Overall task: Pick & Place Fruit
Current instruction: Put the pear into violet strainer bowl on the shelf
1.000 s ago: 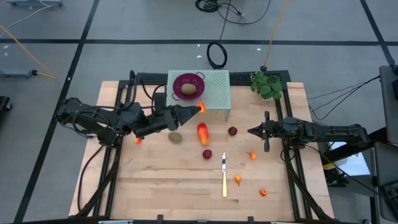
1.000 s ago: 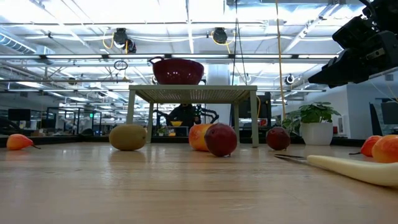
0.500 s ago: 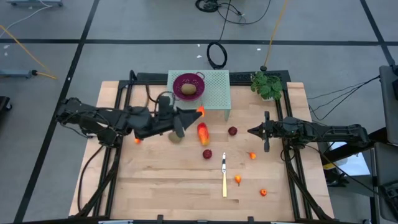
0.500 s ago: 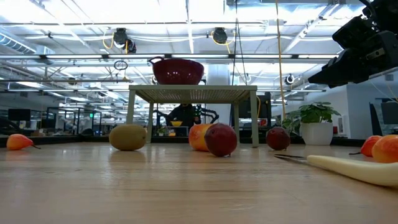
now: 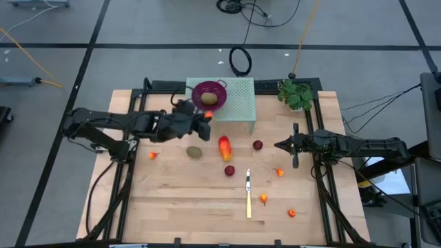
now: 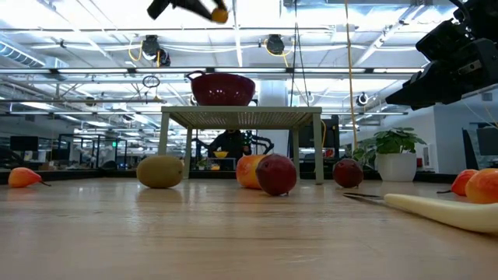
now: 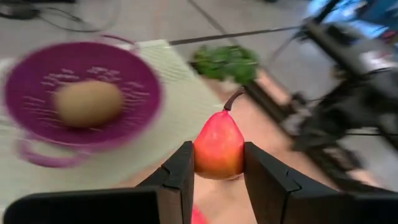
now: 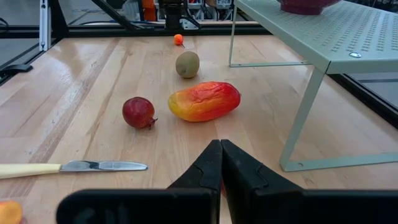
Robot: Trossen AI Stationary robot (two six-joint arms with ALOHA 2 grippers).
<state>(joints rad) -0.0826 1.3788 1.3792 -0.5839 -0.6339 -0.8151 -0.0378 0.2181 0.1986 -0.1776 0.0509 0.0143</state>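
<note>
My left gripper [image 5: 204, 117] hangs above the table just near-left of the purple colander [image 5: 209, 94], shut on a small red-orange pear-shaped fruit [image 7: 219, 146]. The colander stands on a green perforated stand [image 5: 238, 96] and holds a brown-green oval fruit [image 7: 87, 102]. On the table lie a second oval [image 5: 194, 151], a red-orange-yellow oblong [image 5: 224, 147], two dark red balls [image 5: 257, 145] [image 5: 229, 170] and tiny orange pieces [image 5: 153, 156] [image 5: 279, 172]. My right gripper [image 5: 279, 145] waits shut at the table's right. My left gripper pinches the pear-shaped fruit by the two sides of its wide lower body [image 7: 202, 163] between its two fingers [image 7: 182, 177]. The fingers come from the table's left, slanting a little downward. The fruit is lifted clear, high above the table, its stem [image 7: 232, 99] pointing away from the gripper.
A yellow-handled knife [image 5: 248, 194] lies near the table's middle, with more orange pieces [image 5: 263, 199] [image 5: 291, 213] near the front right. A potted plant [image 5: 296, 94] stands at the far right. The stand's legs [image 8: 303, 124] rise from the table beside the oblong fruit.
My left gripper has come down beside the colander, rolling and tipping its wrist as it went. It has kept its hold on the small pear-shaped fruit. It now shows at the top of the low view, where it did not before.
</note>
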